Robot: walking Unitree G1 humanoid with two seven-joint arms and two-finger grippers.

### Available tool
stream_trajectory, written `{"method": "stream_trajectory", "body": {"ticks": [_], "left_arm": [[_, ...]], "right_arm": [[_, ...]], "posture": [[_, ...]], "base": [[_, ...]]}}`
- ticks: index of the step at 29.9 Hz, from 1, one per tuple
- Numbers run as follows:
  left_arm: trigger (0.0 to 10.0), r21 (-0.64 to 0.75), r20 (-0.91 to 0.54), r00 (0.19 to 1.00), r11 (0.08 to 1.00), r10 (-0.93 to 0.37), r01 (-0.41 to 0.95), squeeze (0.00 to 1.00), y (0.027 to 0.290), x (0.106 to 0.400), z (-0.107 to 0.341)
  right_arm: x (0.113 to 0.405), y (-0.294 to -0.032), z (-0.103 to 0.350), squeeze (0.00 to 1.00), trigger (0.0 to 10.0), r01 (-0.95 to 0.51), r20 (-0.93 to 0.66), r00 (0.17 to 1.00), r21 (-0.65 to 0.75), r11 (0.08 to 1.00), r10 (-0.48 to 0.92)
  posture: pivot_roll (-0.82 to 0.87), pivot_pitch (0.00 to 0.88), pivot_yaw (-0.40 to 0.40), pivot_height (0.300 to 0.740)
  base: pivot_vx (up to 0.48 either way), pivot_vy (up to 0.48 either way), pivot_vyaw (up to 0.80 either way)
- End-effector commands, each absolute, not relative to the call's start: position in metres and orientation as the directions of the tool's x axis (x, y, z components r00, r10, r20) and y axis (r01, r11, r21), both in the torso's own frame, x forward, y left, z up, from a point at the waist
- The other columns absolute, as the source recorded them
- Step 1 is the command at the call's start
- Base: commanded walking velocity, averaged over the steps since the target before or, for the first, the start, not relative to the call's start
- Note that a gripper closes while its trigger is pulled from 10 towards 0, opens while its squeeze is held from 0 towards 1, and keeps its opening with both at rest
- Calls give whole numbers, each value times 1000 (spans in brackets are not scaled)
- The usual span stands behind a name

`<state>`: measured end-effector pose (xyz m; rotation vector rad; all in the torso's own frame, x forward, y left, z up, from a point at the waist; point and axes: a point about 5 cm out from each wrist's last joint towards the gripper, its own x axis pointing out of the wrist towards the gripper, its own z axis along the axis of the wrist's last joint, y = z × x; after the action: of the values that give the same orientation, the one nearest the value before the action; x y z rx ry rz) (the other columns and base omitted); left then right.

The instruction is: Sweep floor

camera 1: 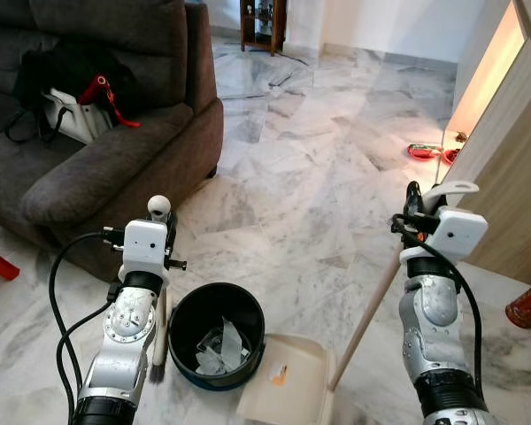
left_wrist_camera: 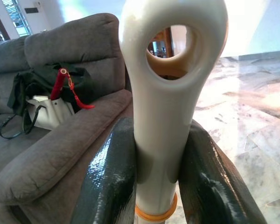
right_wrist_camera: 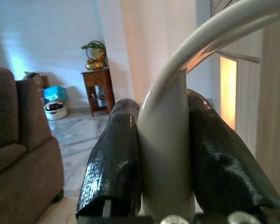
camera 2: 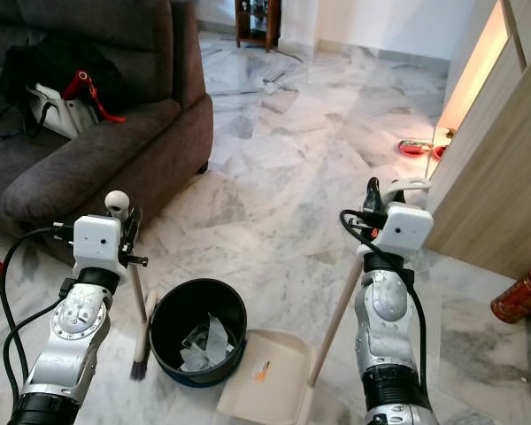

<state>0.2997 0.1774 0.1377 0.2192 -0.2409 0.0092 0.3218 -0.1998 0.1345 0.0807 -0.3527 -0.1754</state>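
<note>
On the marble floor (camera 1: 319,186) just in front of the robot, a long-handled broom (camera 1: 162,310) is standing nearly upright, its dark bristles touching the floor right beside a black bucket (camera 1: 216,335). The left gripper (left_wrist_camera: 158,186) is clamping the broom's handle just below the looped end, both black fingers (left_wrist_camera: 109,182) pressing against the cream shaft above an orange ring. To the right of the bucket, a cream dustpan (camera 1: 283,379) is lying flat on the floor, touching the bucket's edge, with a small orange-marked scrap sitting in its tray. Its long handle (camera 1: 365,323) is slanting up to the right, and the right gripper (right_wrist_camera: 165,186) is closing tight around the top of it, one finger on each side, under the curved grip. Inside the bucket, crumpled clear and whitish scraps are lying at the bottom.

Beyond the left arm, a dark grey sofa (camera 1: 115,150) is taking up the near left, with a black bag and a white bag (camera 1: 71,111) carrying a red tassel resting on its seat. Along the right, a light wooden cabinet (camera 1: 513,177) is standing, with a red object (camera 1: 422,150) on the floor near its far end and a red canister (camera 1: 527,305) low at the right edge. A dark wooden side table (camera 1: 263,25) is standing far back by the white wall.
</note>
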Motion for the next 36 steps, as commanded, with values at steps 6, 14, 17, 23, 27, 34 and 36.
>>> {"method": "stream_trajectory", "body": {"ticks": [6, 14, 17, 23, 27, 34, 36], "left_arm": [[10000, 168, 273, 961, 986, -54, 8, 0, 169, 300, 144], [10000, 164, 268, 959, 986, -87, 43, 0, 164, 300, 142], [10000, 172, 268, 958, 983, -103, 57, 0, 162, 300, 142], [10000, 178, 263, 959, 982, -107, 61, 0, 162, 299, 140], [10000, 183, 250, 963, 981, -105, 60, 0, 164, 299, 136], [10000, 183, 236, 967, 982, -99, 55, 0, 166, 297, 131], [10000, 182, 234, 967, 982, -99, 57, 0, 166, 296, 131]], "right_arm": [[325, -187, 136, 0, 10000, 28, 360, 929, 164, 986, -86], [322, -185, 119, 0, 10000, 23, 316, 948, 2, 1000, -23], [321, -188, 115, 0, 10000, 37, 311, 950, -25, 999, -27], [321, -189, 113, 0, 10000, 60, 316, 948, -24, 998, -49], [320, -189, 110, 0, 10000, 80, 314, 947, -21, 997, -69], [319, -191, 110, 0, 10000, 83, 316, 946, -23, 996, -71], [319, -192, 109, 0, 10000, 86, 314, 947, -23, 996, -74]], "posture": [[150, 65, -8, 740], [146, 45, -9, 740], [147, 44, -10, 740], [146, 55, -10, 740], [148, 64, -9, 740], [143, 72, -9, 740], [143, 70, -9, 740]], "base": [[0, 0, 0], [0, 0, 0], [0, 0, 0], [0, 0, 0], [0, 0, 0], [0, 0, 0], [0, 0, 0]]}}
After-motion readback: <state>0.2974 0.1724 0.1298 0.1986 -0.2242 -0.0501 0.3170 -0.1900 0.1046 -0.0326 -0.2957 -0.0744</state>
